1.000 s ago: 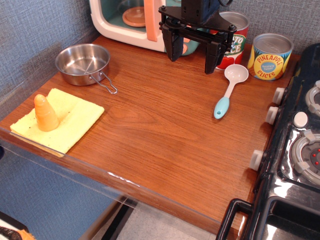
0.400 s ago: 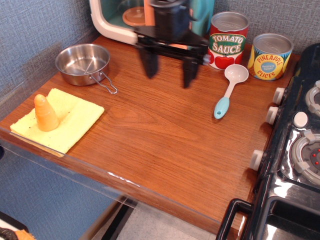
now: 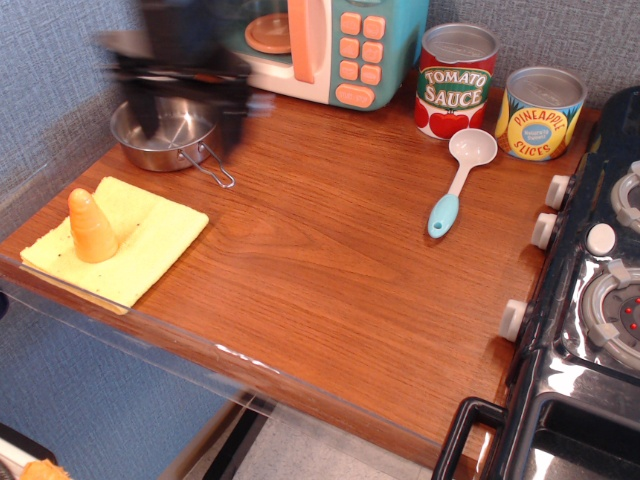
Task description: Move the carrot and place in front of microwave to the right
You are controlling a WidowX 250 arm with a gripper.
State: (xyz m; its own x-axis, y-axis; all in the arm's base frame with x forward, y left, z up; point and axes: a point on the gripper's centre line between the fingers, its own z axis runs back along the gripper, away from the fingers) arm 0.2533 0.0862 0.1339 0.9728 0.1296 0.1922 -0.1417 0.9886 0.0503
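The orange toy carrot [image 3: 90, 227] stands upright on a yellow cloth [image 3: 120, 238] at the front left of the wooden counter. The toy microwave [image 3: 320, 45] with teal body, orange handle and buttons stands at the back. My gripper [image 3: 188, 125] is blurred by motion, hanging over the steel pan at the back left, its two dark fingers [image 3: 232, 128] spread apart and empty. It is behind and to the right of the carrot, well apart from it.
A steel pan [image 3: 165, 130] sits at the back left under the gripper. A tomato sauce can [image 3: 455, 82] and a pineapple can [image 3: 540, 112] stand at the back right. A teal-handled spoon [image 3: 458, 180] lies beside them. A black toy stove [image 3: 590, 300] fills the right edge.
The gripper has swept left from in front of the microwave to above the steel pan, uncovering the microwave's buttons. The carrot and other things have not moved.
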